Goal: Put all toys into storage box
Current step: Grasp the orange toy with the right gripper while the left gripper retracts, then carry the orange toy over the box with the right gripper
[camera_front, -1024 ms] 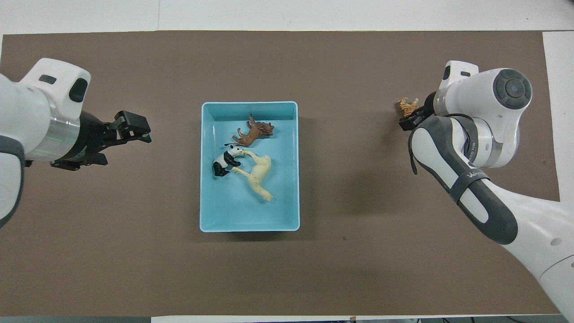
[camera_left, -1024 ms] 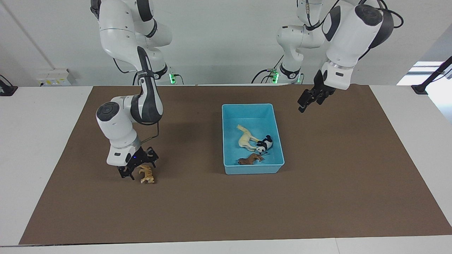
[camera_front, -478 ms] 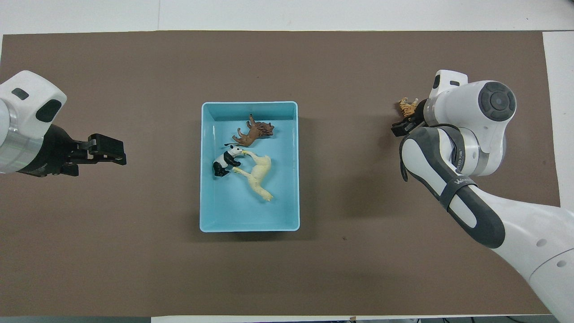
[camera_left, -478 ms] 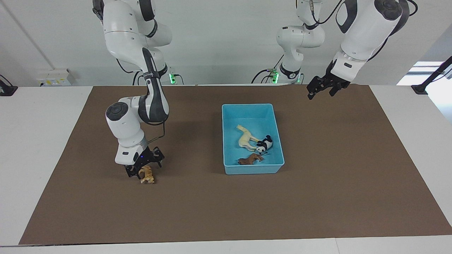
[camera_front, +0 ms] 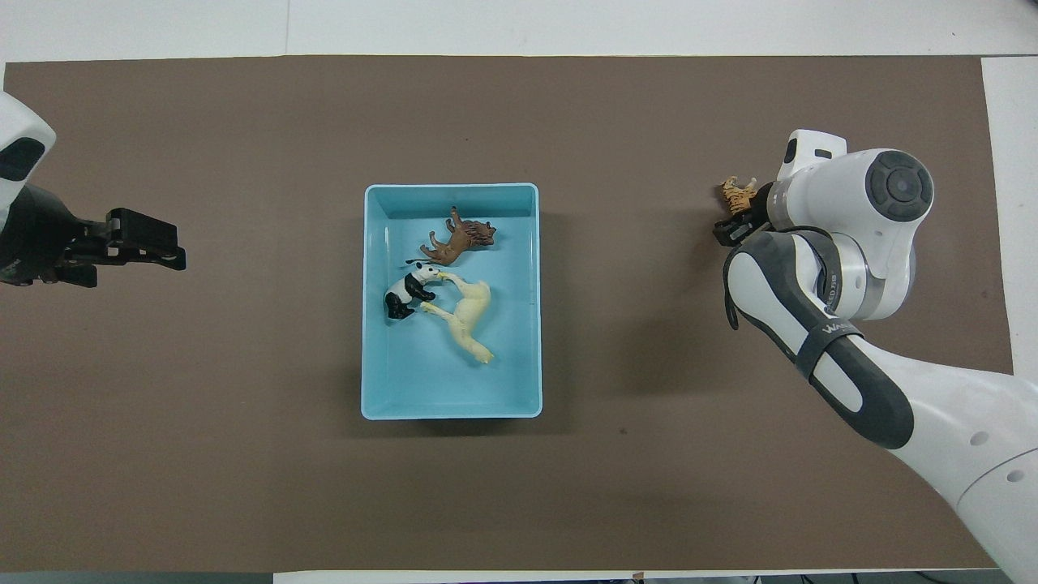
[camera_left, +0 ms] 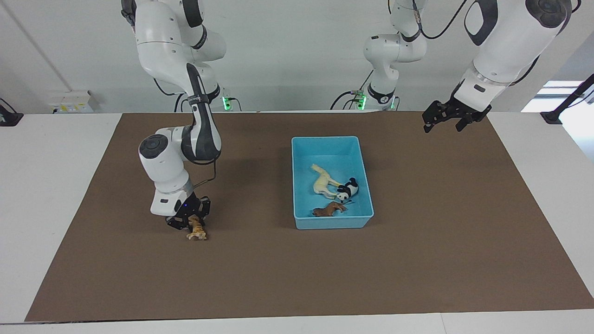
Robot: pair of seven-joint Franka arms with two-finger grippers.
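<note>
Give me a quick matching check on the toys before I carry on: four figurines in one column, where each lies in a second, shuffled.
Things:
1. orange striped plastic tiger figurine
2. brown four-legged plastic animal figurine
3. cream long-necked plastic camel figurine
4. black-and-white plastic panda figurine

Places:
A. in the shallow light-blue plastic storage box, nearest the robots of the three toys there
B. on the brown mat, at the right end effector
C. in the box, farthest from the robots
D. in the box, against the camel's legs

Pairs: 1-B, 2-C, 3-A, 4-D
</note>
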